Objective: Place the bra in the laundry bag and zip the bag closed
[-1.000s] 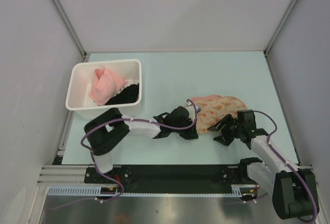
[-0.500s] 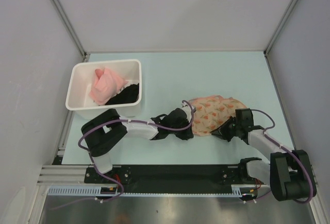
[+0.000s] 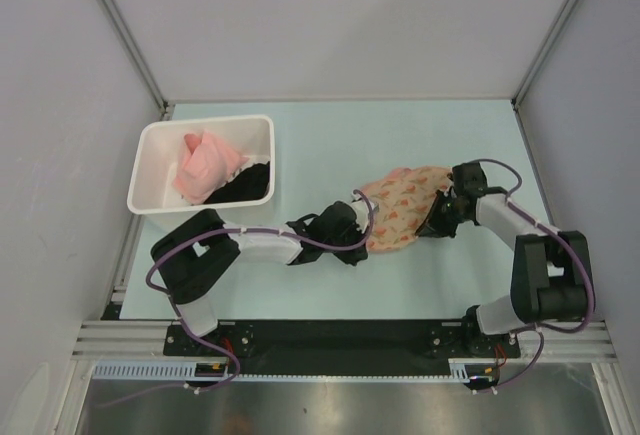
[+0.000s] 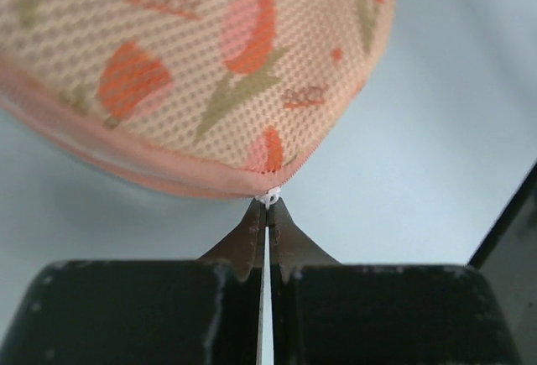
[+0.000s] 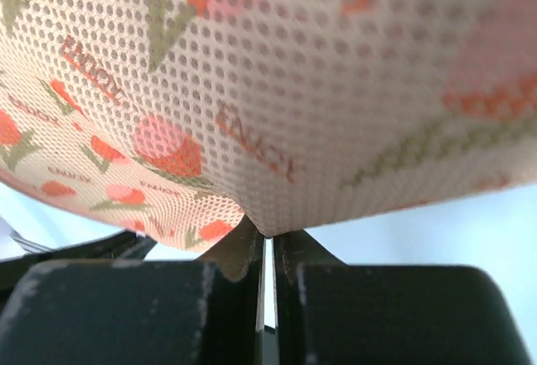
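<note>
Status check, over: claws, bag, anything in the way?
Left claw shut on bag rim. Right claw shut on bag mesh. Bra not visible. Bin far left, clear.

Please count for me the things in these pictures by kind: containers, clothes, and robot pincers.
Containers: 2 (white bin, laundry bag)
Clothes in the bin: 2 (pink cloth, black garment)
Pincers: 2 (left pincer, right pincer)
Total: 6

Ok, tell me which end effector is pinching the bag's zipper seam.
The left end effector: its tips nip a small white tab at the laundry bag's pink seam; the right end effector grips plain mesh.
</note>
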Motion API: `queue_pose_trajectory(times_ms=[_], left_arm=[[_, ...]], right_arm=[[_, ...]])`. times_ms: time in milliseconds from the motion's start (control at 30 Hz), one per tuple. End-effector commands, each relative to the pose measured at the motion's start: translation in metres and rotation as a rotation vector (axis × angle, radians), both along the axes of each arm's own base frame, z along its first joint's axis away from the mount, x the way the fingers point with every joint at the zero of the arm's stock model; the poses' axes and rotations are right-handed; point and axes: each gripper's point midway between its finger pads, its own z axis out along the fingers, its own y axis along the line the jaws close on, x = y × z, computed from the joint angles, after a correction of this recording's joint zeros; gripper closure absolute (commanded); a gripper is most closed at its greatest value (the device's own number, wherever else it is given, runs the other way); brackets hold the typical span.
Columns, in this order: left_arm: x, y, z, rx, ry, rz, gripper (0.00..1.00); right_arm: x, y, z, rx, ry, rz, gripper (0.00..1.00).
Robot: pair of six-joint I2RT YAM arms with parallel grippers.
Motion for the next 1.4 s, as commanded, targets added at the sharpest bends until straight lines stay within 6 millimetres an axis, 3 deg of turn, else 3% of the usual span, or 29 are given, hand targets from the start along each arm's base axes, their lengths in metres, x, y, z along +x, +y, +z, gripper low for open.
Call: queue_pose_trajectory(times_ms=[0,33,67,133,167,233,267,333,433,467,500,633,867,1033,1133,1200,1367], left_arm=[[-0.013,-0.028,0.028,-0.104,0.064,-0.051,1.0],[-0.018,-0.034,0.024,-0.115,0.098,-0.064,1.0],[-0.016,-0.041,0.028,-0.144,0.106,-0.062,1.0],[-0.014,-0.056,0.036,-0.188,0.141,-0.057,1.0],[-0.013,-0.061,0.032,-0.189,0.158,-0.057,1.0],[-0.01,-0.073,0.04,-0.218,0.169,-0.067,1.0],[-0.007,-0.079,0.04,-0.222,0.174,-0.071,1.0],[-0.008,-0.085,0.04,-0.226,0.192,-0.082,1.0],[-0.006,-0.094,0.039,-0.236,0.209,-0.089,1.0],[-0.006,-0.097,0.04,-0.242,0.219,-0.095,1.0],[-0.006,-0.098,0.038,-0.243,0.223,-0.096,1.0],[-0.007,-0.1,0.04,-0.251,0.229,-0.105,1.0],[-0.011,-0.097,0.043,-0.263,0.239,-0.124,1.0],[-0.011,-0.089,0.035,-0.231,0.235,-0.119,1.0],[0.001,-0.07,0.022,-0.18,0.229,-0.075,1.0],[0.012,-0.046,0.006,-0.13,0.235,-0.029,1.0],[0.048,0.019,-0.017,-0.003,0.159,0.048,1.0]], right_arm=[[0.05,-0.017,0.006,-0.13,-0.059,0.089,0.93],[0.055,-0.016,0.004,-0.128,-0.045,0.095,0.88],[0.069,-0.014,0.005,-0.121,-0.033,0.1,0.78],[0.067,-0.013,0.006,-0.112,0.024,0.099,0.66],[0.065,-0.01,0.011,-0.089,0.032,0.093,0.54],[0.057,-0.007,0.018,-0.04,0.049,0.043,0.4],[0.041,-0.003,0.021,0.011,0.061,0.026,0.38],[0.033,0.005,0.034,0.138,0.042,-0.051,0.3],[0.009,0.019,0.039,0.275,0.016,-0.144,0.27],[0.012,0.029,0.047,0.321,-0.039,-0.14,0.27],[-0.002,0.033,0.04,0.337,-0.027,-0.154,0.27],[-0.012,0.04,0.025,0.364,0.005,-0.213,0.41],[0.003,0.034,0.007,0.306,-0.024,-0.232,0.53],[0.01,0.032,-0.004,0.283,-0.009,-0.225,0.87],[0.006,0.026,-0.011,0.248,0.018,-0.214,0.96],[0.002,0.019,-0.013,0.212,0.023,-0.186,1.0],[-0.003,0.005,-0.015,0.166,0.03,-0.1,1.0]])
